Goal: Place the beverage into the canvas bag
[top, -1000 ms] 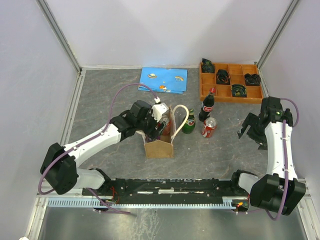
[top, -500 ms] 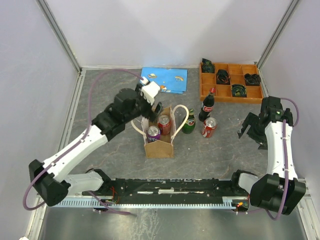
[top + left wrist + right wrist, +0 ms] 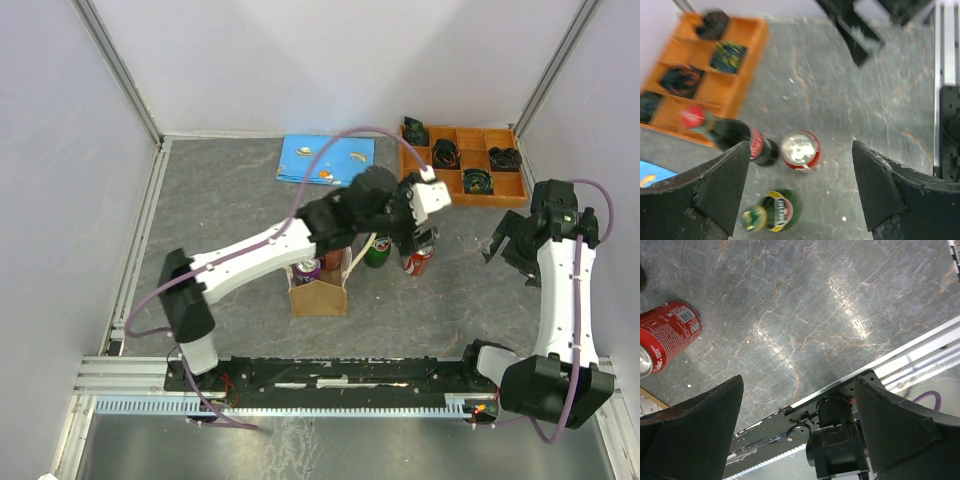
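Top view, step: I judge that I am reaching for the next drink. My left pincer (image 3: pixel 415 232) hangs over the red can (image 3: pixel 417 260).
Top view, bag: the canvas bag (image 3: pixel 318 295) stands upright at mid-table, just left of the green bottle (image 3: pixel 377 250). A purple can (image 3: pixel 306 268) shows inside it.
Top view, other arm: my right pincer (image 3: pixel 508 245) waits well apart on the right, over bare surface.
Top view, room: a grey marbled table (image 3: pixel 220 210) stands inside pale walls (image 3: pixel 300 60) with metal posts. An orange tray (image 3: pixel 500 198) and a blue mat (image 3: pixel 327 160) lie at the far side.
Left wrist, pincer: my fingers (image 3: pixel 722 185) are spread wide with nothing between them. The red can stands upright below the gap, its top facing me.
Left wrist, neighbours: the cola bottle (image 3: pixel 735 137) is just beside the can, and I cannot tell whether they touch. The green bottle is near.
Left wrist, next move: I think it calls for a straight descent centred on the can. One finger must slip between can and cola bottle without knocking either. Then I close on the can's sides, lift it and carry it to the bag's open mouth.
Right wrist, pincer: my fingers (image 3: pixel 695 425) are spread and empty.
Right wrist, surface: I see bare veined stone with the red can at the left edge. A metal rail (image 3: pixel 890 365) runs along the near side.
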{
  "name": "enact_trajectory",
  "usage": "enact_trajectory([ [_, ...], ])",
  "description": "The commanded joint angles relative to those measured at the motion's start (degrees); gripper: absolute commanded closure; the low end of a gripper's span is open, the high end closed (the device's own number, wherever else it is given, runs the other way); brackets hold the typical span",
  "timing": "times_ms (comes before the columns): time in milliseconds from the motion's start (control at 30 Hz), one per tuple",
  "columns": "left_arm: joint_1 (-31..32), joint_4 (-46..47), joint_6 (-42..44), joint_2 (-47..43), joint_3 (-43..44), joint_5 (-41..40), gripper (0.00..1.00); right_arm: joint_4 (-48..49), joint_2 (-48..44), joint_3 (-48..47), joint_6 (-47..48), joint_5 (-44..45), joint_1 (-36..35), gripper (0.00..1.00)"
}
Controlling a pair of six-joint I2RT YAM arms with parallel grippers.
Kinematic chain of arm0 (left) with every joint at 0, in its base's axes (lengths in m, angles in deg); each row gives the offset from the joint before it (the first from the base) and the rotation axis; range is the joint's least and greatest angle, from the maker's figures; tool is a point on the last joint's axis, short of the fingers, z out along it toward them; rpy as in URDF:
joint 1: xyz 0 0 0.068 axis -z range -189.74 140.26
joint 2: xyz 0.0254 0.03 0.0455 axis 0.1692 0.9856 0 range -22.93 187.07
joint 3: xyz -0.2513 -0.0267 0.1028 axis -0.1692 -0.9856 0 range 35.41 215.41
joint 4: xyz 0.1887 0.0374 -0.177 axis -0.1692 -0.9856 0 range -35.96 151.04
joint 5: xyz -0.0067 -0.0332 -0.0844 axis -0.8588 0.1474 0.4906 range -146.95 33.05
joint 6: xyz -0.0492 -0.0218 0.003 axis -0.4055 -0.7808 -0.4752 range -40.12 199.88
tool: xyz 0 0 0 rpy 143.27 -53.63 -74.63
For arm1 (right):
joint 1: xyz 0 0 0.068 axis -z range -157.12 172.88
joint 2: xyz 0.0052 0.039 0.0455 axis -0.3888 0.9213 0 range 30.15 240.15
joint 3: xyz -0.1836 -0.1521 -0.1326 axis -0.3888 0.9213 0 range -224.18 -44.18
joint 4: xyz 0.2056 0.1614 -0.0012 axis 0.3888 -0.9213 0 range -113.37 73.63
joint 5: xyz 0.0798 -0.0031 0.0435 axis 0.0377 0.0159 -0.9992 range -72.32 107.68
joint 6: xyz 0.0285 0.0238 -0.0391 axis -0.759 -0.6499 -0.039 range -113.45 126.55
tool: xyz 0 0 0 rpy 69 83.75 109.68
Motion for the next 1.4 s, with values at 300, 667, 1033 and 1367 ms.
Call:
enact_trajectory([
  [300, 5.1, 5.5, 2.4, 11.3, -0.3, -8.7, 0.11, -5.5, -5.3, -4.6, -0.9, 5.0, 0.2, 0.01],
  [667, 6.9, 9.4, 0.7, 20.0, 1.6, -19.6, 0.09, -5.8, -5.4, -4.3, -0.7, 4.5, 0.2, 0.01],
  [1033, 6.9, 10.7, -0.5, 23.4, 3.4, -24.7, 0.09, -5.7, -5.0, -4.0, -0.5, 4.4, 0.2, 0.01],
  [1367, 6.6, 9.7, -1.3, 23.4, 3.3, -23.2, 0.09, -5.1, -4.4, -3.3, -0.5, 4.0, 0.2, 0.01],
])
